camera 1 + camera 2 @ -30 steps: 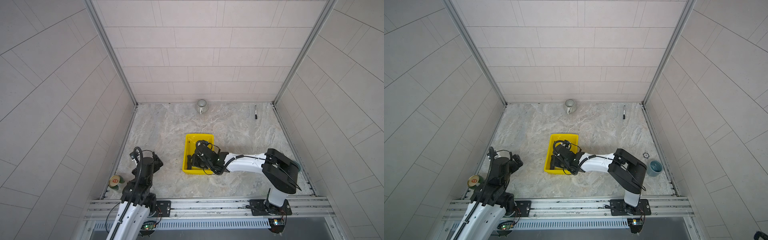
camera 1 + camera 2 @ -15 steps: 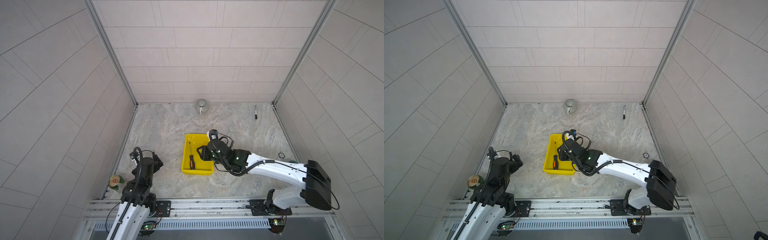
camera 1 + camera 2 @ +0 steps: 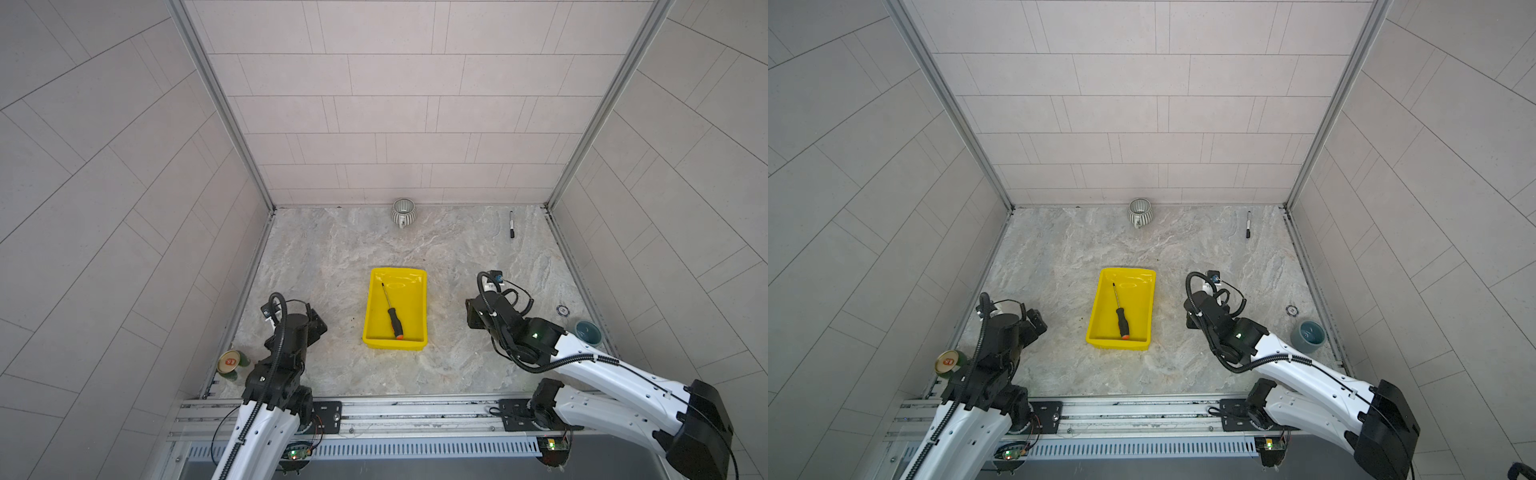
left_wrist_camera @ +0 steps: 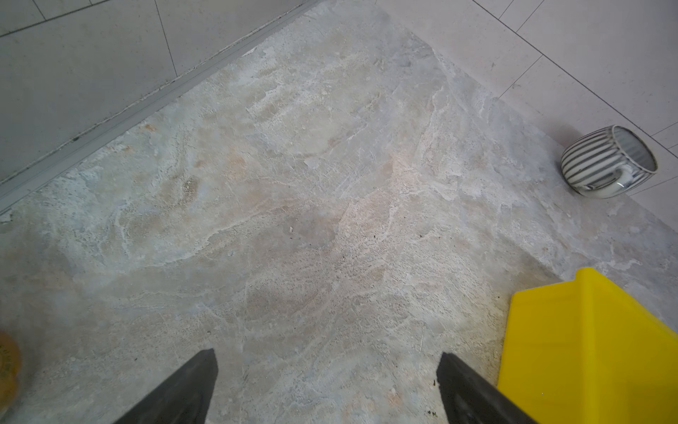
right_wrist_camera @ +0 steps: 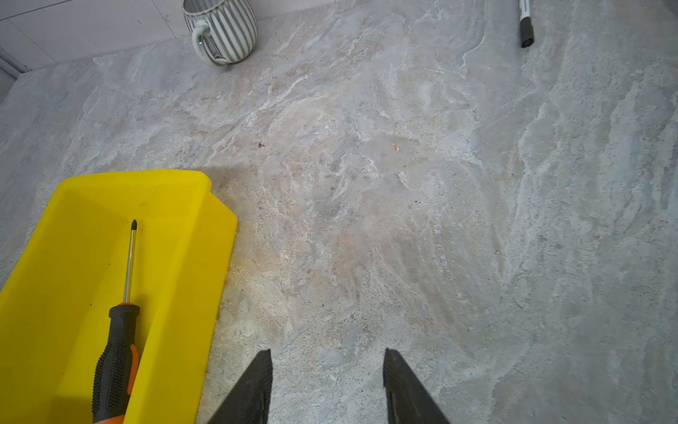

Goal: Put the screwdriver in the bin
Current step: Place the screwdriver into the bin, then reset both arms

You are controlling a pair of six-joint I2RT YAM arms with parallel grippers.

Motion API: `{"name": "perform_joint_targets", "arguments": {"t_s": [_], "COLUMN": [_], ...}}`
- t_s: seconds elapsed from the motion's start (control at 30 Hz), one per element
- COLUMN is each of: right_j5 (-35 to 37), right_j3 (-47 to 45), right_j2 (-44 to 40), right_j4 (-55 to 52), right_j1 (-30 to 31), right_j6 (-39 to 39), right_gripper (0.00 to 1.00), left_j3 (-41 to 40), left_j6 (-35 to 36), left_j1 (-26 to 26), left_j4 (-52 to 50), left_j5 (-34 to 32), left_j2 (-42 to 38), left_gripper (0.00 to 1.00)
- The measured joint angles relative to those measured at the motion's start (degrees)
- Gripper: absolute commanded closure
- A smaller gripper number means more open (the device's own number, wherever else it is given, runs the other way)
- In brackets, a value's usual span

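Screwdriver (image 3: 391,311) lies flat inside bin (image 3: 410,295), to the left of the right jaws. Right jaws part-open, empty, over bare table (image 3: 457,249). Left jaws wide apart, empty, bin just to their right. Task looks done; any retreat should avoid nudging the bin wall.

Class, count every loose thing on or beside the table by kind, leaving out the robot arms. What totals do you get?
Screwdriver: 1
Bin: 1
Cups: 2 (striped cup, teal cup)
Marker pen: 1
Can: 1
Small disc: 1
Total: 7
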Motion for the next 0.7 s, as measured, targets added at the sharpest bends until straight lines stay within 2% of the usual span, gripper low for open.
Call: {"name": "perform_joint_targets", "arguments": {"t_s": [0.13,0.27,0.33,0.43,0.5,0.6,0.7], "right_j5": [0.2,2.95,6.03,10.75,13.38,15.34,15.69], "right_j3": [1.68,6.1,9.64,13.49,14.69,14.45,10.21], "right_j2": [0.28,0.63,0.94,1.79,2.91,5.7,9.81], "right_j4": [-0.66,-2.05,-1.97,0.74,3.76,9.07,18.62], "right_j1": [-0.85,-1.14,-1.42,-3.43,-6.82,-15.19,-23.65], "right_j6": [-1.4,-5.14,-9.14,-16.7,-21.51,-26.64,-30.05], "right_gripper": [0.45,0.25,0.19,0.15,0.14,0.14,0.15], "left_j3": [0.0,0.0,0.0,0.0,0.0,0.0,0.0], "left_j6": [0.0,0.0,0.02,0.02,0.02,0.02,0.02], "left_j1": [0.0,0.0,0.0,0.0,0.0,0.0,0.0], "left_j4": [0.0,-0.02,0.0,0.0,0.0,0.0,0.0], "left_j5": [0.04,0.07,0.07,0.09,0.13,0.2,0.24], "left_j2": [0.02,-0.02,-0.02,-0.02,-0.02,-0.02,-0.02], "left_gripper": [0.0,0.0,0.0,0.0,0.0,0.0,0.0]}}
